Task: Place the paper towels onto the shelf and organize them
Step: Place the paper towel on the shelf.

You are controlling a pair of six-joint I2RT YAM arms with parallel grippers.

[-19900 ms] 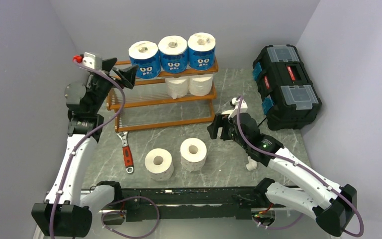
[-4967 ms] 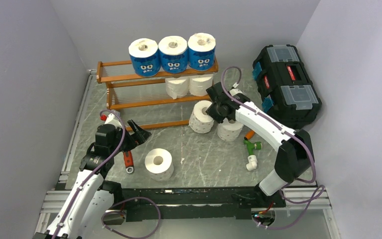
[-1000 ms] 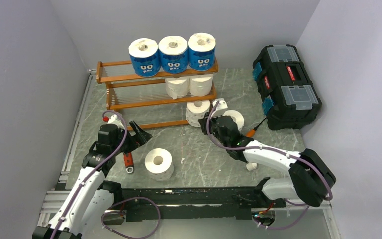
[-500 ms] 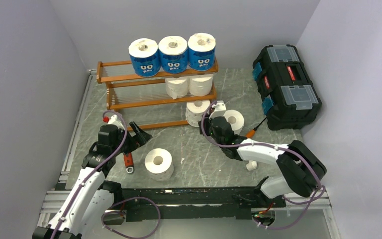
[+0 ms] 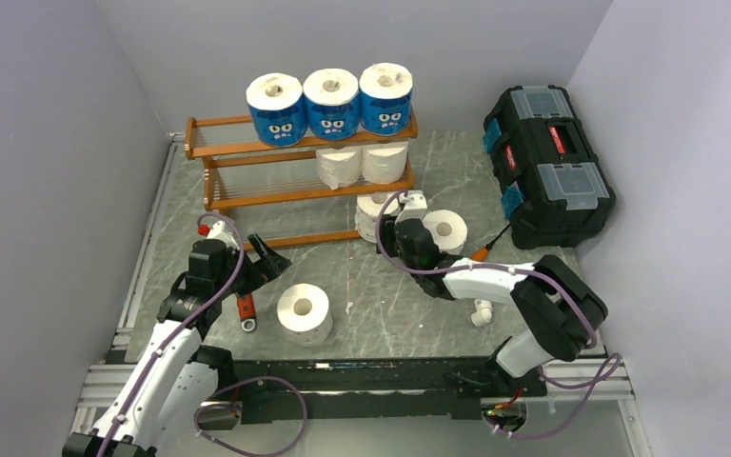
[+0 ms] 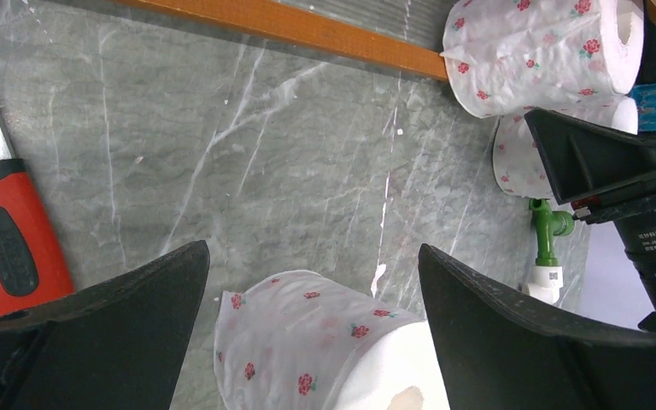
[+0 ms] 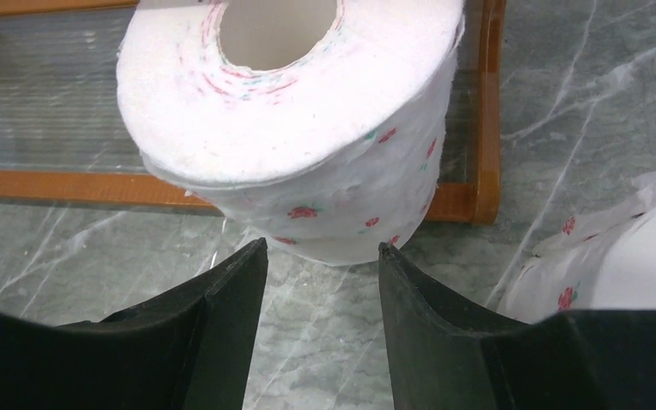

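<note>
Marble table (image 5: 362, 286), shelf (image 5: 224, 148) topped by three blue-wrapped rolls (image 5: 331, 105), two white rolls (image 5: 362, 164) beneath

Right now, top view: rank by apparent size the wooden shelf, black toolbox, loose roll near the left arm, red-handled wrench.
1. Orange-brown wooden three-tier shelf
2. Black plastic toolbox
3. Loose white paper roll
4. Red-handled metal wrench, partly hidden under the left arm, so tentative.

Left tool (image 6: 312, 252) wide, right tool (image 7: 320, 249) parted
</note>
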